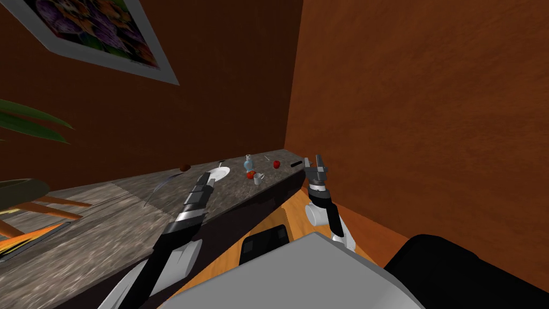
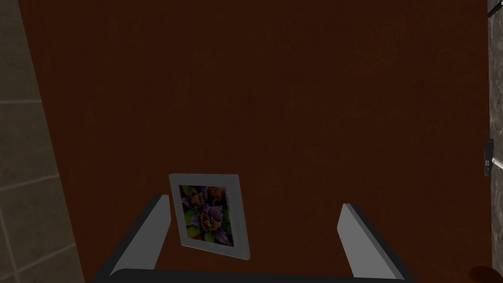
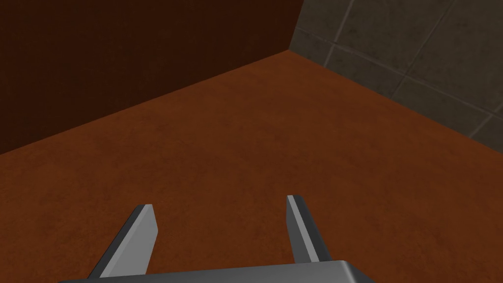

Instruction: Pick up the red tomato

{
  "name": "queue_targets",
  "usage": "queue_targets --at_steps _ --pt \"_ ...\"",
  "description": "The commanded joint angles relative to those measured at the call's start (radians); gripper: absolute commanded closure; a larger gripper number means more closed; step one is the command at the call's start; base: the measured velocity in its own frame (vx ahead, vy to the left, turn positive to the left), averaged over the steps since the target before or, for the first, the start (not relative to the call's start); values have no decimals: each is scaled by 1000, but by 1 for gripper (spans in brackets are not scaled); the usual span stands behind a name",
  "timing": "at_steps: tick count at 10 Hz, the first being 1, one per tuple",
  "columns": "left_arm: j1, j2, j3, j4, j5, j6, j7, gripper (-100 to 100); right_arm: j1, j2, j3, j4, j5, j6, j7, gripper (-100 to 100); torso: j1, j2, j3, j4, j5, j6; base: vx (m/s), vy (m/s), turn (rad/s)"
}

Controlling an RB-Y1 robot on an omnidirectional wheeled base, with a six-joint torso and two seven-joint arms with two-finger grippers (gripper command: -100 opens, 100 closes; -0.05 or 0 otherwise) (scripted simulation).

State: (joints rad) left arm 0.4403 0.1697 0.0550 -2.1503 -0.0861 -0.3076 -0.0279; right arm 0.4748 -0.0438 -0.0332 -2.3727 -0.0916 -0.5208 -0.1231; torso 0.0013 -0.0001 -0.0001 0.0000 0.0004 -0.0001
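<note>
Tomato (image 1: 250,175), round and red, lies on speckled counter (image 1: 96,230) beside white mug (image 1: 258,178); left gripper (image 2: 254,202), right gripper (image 3: 218,202) open.

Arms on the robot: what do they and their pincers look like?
The left arm and right arm are white and grey with dark joints. The left pincer and right pincer each have two thin, flat, light grey fingers with dark edges on a dark box. No cables or markings show.
</note>
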Motion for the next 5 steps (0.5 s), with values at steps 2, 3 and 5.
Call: queue_targets --at_steps 2,3,5 --pt "-7 15 4 13 -2 53 9 -100 0 0 0 0 0 0 0 0 0 0 0 0 0 0 -3 13 -45" --pt "-13 29 8 25 -2 91 18 -100 0 0 0 0 0 0 0 0 0 0 0 0 0 0 -3 10 -66" --pt "-21 44 12 36 -2 136 25 -100 0 0 0 0 0 0 0 0 -1 0 0 0 0 0 -1 12 -57"
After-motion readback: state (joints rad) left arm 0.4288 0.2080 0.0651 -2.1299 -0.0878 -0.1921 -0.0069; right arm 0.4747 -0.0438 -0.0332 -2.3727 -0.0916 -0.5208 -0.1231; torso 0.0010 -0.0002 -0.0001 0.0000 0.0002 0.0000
